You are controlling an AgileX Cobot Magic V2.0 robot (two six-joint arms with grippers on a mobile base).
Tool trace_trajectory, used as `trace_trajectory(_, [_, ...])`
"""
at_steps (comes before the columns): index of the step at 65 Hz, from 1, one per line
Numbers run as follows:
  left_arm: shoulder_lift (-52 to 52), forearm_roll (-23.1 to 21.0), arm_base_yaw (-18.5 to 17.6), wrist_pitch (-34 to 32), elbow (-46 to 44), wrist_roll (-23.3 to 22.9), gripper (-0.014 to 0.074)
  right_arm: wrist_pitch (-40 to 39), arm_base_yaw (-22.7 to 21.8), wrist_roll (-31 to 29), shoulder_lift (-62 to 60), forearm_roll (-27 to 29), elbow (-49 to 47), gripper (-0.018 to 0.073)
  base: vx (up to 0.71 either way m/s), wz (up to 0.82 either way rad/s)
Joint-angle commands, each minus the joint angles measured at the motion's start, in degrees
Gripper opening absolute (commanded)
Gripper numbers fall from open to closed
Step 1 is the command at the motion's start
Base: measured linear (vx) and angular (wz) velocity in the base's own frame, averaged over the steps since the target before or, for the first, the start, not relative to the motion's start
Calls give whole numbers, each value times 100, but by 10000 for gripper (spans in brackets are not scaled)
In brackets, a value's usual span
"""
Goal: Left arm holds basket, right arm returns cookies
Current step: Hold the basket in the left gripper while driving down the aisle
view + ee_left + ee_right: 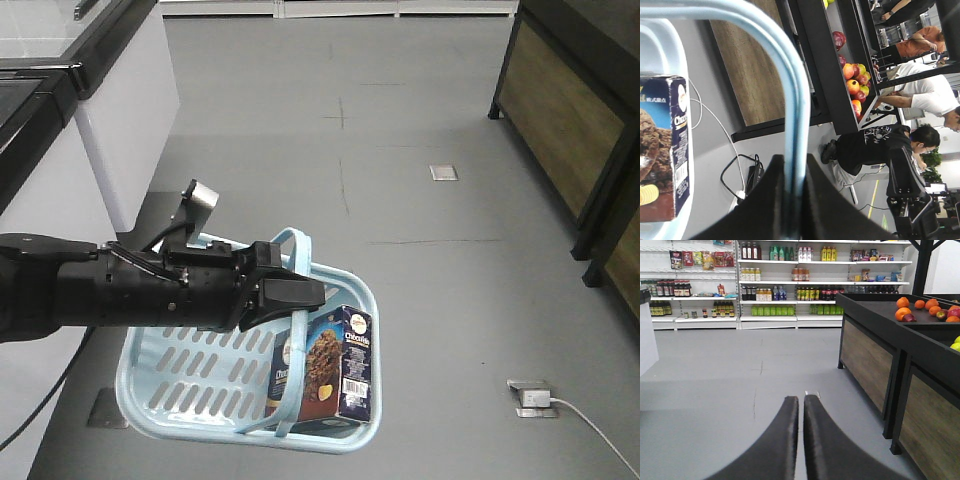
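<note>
Front camera looks down; left wrist closely shares basket (300, 440)

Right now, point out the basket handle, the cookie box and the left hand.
basket handle (288, 236): front view, top of loop.
cookie box (325, 365): front view, front face.
left hand (793, 164): left wrist view, between fingertips.
</note>
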Motion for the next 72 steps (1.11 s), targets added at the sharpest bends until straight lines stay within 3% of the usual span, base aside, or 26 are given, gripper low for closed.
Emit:
trace_trajectory(1, [-289,-664,-36,346,-160,83,-3,-439,-17,-38,-72,-59,102,-6,0,0])
trace_trajectory(72, [-289,-664,-36,348,-160,83,-3,-434,-17,-38,-72,-59,102,-6,9,3])
